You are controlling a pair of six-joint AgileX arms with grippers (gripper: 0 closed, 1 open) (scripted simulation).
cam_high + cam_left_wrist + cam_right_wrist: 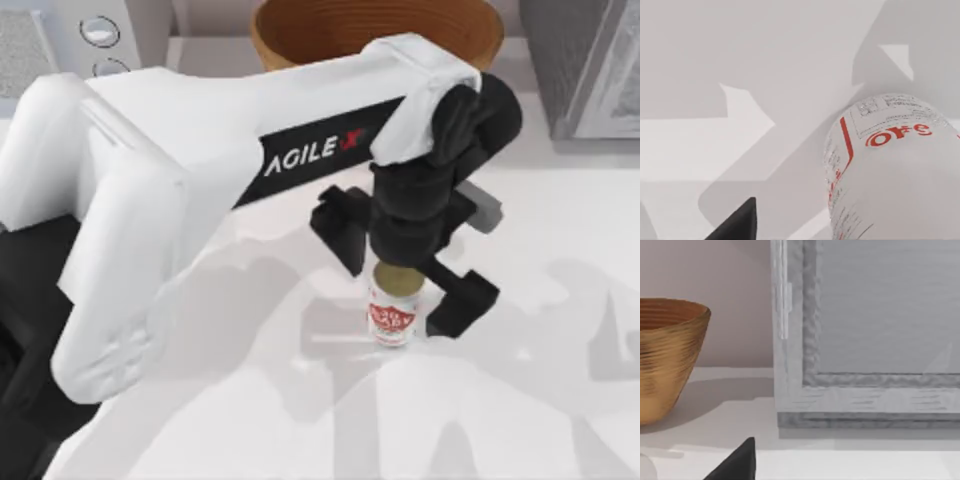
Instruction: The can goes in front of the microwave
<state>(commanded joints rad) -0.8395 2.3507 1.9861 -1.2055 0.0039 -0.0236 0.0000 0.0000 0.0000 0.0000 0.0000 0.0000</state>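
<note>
The can [392,312], white with red lettering and a dull gold top, stands upright on the table a little right of centre. My left gripper [400,270] hangs directly over it, open, with one black finger on either side of the can and clear of it. The left wrist view has the can [890,170] close up, beside one dark fingertip [737,225]. The microwave [95,35], pale with round silver dials, sits at the far left corner, well away from the can. A dark fingertip [735,465] of my right gripper appears in the right wrist view.
A brown woven basket [375,30] stands at the back centre, also seen as the basket [665,355] from the right wrist. A darker grey box with a white-framed door [590,60] occupies the far right corner. My left arm's white link [200,170] spans the table's left half.
</note>
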